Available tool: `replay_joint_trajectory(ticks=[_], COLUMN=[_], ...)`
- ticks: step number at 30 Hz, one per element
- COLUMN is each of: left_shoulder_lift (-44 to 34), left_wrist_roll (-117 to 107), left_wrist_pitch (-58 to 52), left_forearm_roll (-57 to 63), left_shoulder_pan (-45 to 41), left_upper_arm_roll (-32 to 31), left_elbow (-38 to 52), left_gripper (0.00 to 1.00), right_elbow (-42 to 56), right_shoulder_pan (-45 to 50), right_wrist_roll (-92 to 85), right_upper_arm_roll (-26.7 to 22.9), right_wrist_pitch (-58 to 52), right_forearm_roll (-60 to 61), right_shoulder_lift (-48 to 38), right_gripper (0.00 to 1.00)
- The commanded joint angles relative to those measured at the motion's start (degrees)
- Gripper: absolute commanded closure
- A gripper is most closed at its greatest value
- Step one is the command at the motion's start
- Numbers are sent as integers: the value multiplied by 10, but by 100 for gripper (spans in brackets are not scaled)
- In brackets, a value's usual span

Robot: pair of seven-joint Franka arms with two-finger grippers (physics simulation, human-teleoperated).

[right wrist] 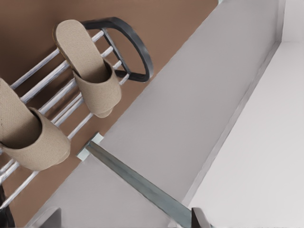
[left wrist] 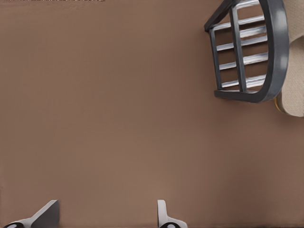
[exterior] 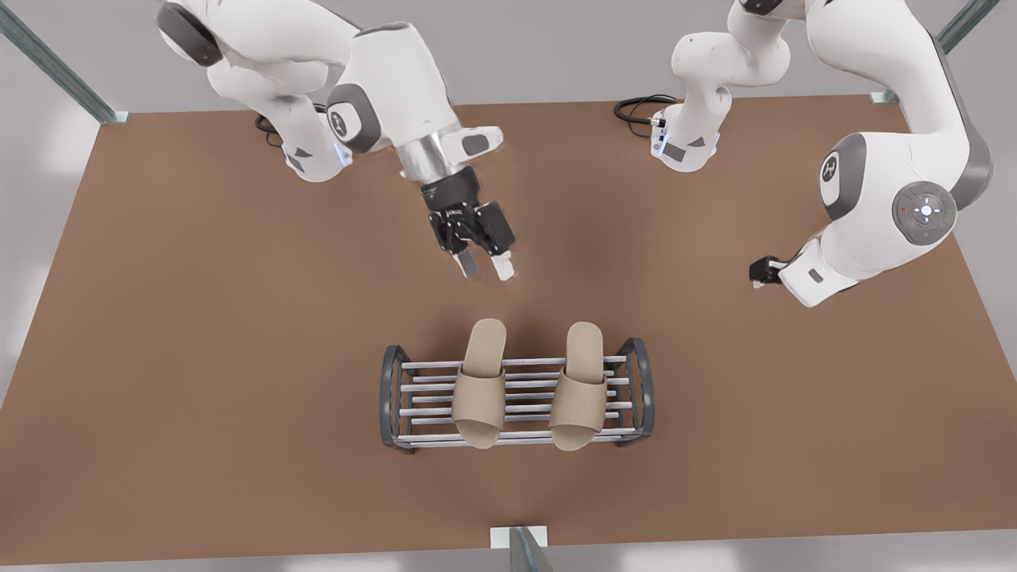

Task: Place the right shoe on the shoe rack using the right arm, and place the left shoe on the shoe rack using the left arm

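Observation:
The shoe rack (exterior: 395,397) stands low on the brown table toward the front edge, and two beige slippers lie side by side across its bars. One slipper (exterior: 479,385) is on the front view's left and the other (exterior: 579,389) on its right, both with heels overhanging the back bar. My right gripper (exterior: 485,266) hangs open and empty just behind the left-hand slipper's heel. Its wrist view looks down on both slippers (right wrist: 33,137) (right wrist: 90,71) and one rack arch (right wrist: 133,47). My left gripper (left wrist: 104,216), open and empty, waits well off the rack's end arch (left wrist: 275,57).
The left arm's bulky elbow and wrist (exterior: 874,206) hang over the table on the front view's right. A metal frame post (exterior: 520,548) stands at the table's front edge near the rack. Cables (exterior: 636,107) lie by the arm bases at the back.

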Motion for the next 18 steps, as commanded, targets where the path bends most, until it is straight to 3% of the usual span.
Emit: replay_joint_trajectory(ticks=[1, 2, 3, 4, 5, 6, 9, 12, 18], left_shoulder_lift=[-1, -1, -1, -1, -1, -1, -1, -1, -1], left_wrist_roll=[193, 193, 193, 193, 193, 193, 193, 193, 194], left_wrist_pitch=[0, 0, 0, -1, 0, 0, 0, -1, -1], left_forearm_roll=[0, 1, 0, 1, 1, 1, 0, 0, 1], left_shoulder_pan=[0, 0, 0, 0, 0, 0, 0, -1, 0], left_upper_arm_roll=[0, 0, 0, 0, 0, 0, 0, 0, 0], left_elbow=[0, 0, 0, 0, 0, 0, 0, 0, 0], left_gripper=[0, 0, 0, 0, 0, 0, 0, 0, 0], right_elbow=[17, -12, -22, -6, -7, -3, -1, 0, -5], right_shoulder_pan=[-17, 8, 8, -28, -37, -69, -155, -174, -173], right_wrist_roll=[274, 307, 460, 557, 574, 650, 745, 808, 850], right_upper_arm_roll=[-123, -215, -231, -234, -235, -232, -233, -233, -233], right_wrist_pitch=[-320, -361, -451, -526, -528, -532, -519, -466, -468], right_forearm_roll=[322, 369, 362, 336, 220, 203, 235, 233, 235], right_shoulder_lift=[-30, -43, -65, -63, -60, -59, -36, -18, -7], right_gripper=[0, 0, 0, 0, 0, 0, 0, 0, 0])
